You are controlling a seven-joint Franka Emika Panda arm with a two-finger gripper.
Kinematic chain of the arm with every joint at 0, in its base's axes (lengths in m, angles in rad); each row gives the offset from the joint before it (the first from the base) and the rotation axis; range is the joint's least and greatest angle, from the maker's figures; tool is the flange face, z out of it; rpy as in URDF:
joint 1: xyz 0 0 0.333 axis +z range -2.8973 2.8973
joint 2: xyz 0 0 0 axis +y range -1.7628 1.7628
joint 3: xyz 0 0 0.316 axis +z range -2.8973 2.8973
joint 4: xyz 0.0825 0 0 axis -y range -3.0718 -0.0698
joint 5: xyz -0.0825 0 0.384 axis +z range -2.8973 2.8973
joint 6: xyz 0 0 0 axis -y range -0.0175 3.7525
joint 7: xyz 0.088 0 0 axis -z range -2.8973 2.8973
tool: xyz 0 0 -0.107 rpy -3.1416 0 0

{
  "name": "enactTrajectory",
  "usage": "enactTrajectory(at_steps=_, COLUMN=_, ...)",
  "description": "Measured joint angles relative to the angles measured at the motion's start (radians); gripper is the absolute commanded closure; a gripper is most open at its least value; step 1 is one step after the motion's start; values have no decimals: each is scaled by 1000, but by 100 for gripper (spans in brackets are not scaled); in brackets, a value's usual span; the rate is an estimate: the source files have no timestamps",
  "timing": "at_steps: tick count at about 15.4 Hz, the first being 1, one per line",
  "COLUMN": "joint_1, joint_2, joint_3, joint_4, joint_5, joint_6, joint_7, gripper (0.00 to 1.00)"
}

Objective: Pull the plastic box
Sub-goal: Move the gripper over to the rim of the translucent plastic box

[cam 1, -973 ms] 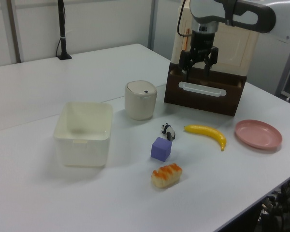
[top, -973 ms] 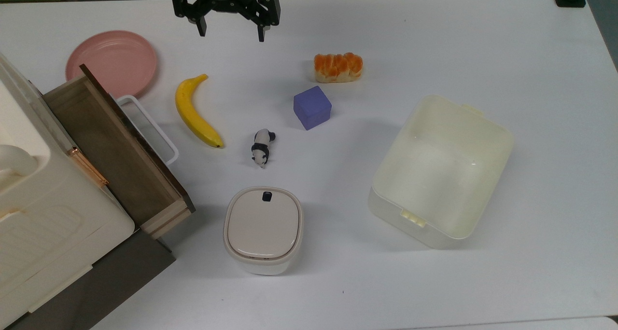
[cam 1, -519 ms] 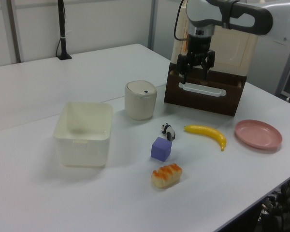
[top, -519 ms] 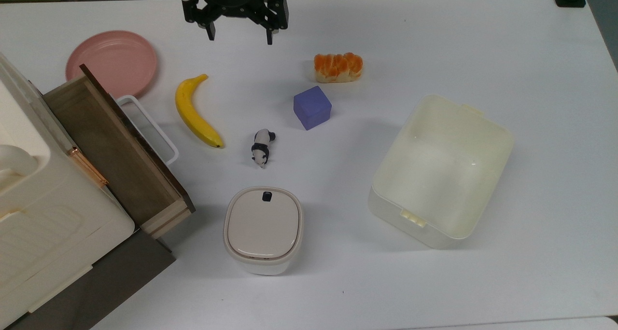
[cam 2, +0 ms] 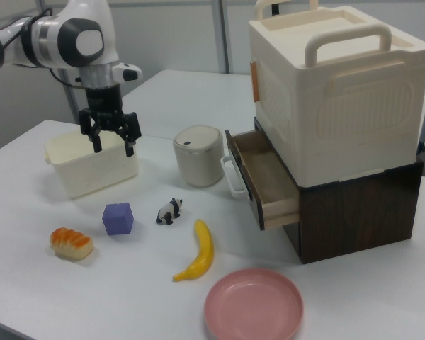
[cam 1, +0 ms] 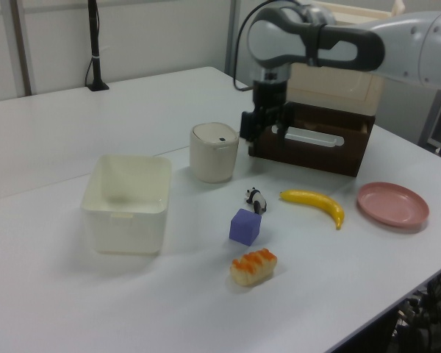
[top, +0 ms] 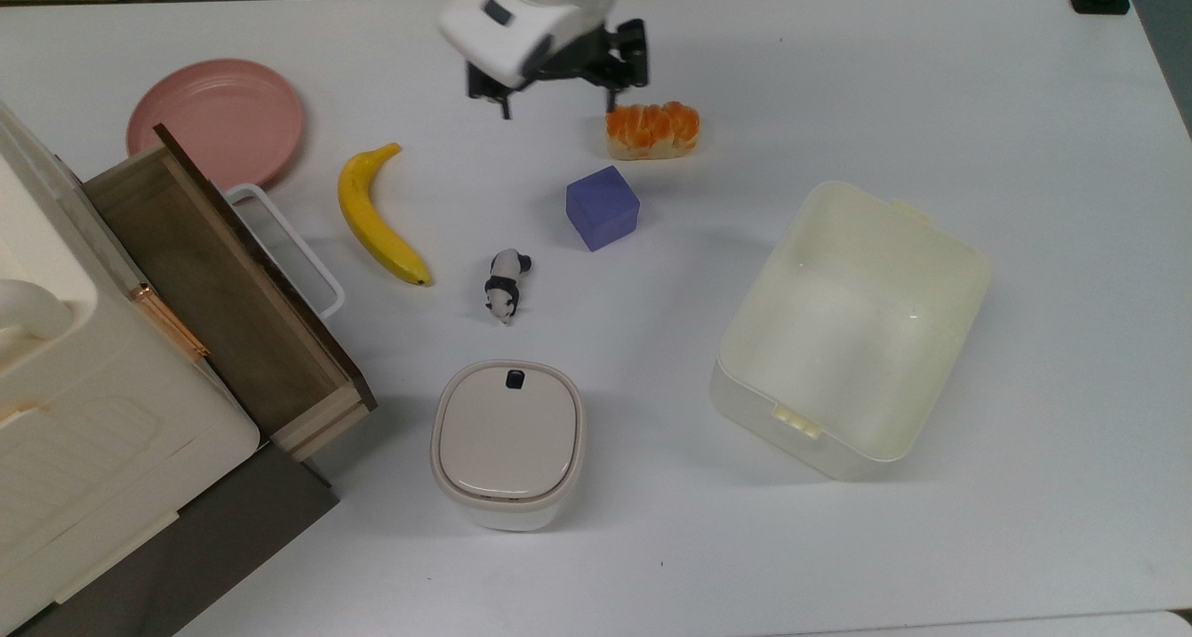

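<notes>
Gripper is hanging in the air with its two fingers spread apart and nothing between them; it is touching nothing. In the top view the gripper is sitting near the table's far edge, just beside the bread on the top view's left, with the arm's white body covering much of it. In the right view its fingertips are showing in front of the box, but the top view puts the two well apart.

Box is standing open and empty on the table, toward the top view's right, with a latch tab on its near rim. In the left view the box is lying at the left view's left, apart from everything else.

Between gripper and box in the top view, the bread and the purple cube are sitting; the cube is lying below the bread. A panda figure is lying near the cube on the top view's left, and a banana farther left. A pink plate is resting near the top view's upper left. A lidded container is standing below the panda, closed. At the top view's left a cabinet is standing with its wooden drawer pulled out, white handle facing the banana.
</notes>
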Motion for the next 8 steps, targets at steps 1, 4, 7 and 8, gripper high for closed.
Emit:
enactTrajectory(at_steps=1, joint_1=16, joint_2=6, joint_3=0, joint_4=0, joint_5=0, joint_6=10, joint_7=0, gripper=0)
enactTrajectory(at_steps=4, joint_1=72, joint_2=21, joint_3=2, joint_4=0, joint_5=2, joint_6=104, joint_7=0, gripper=0)
enactTrajectory(at_steps=7, joint_1=126, joint_2=43, joint_3=4, joint_4=0, joint_5=4, joint_6=220, joint_7=-80, gripper=0)
enactTrajectory(at_steps=8, joint_1=150, joint_2=59, joint_3=4, joint_4=0, joint_5=4, joint_6=278, joint_7=-111, gripper=0)
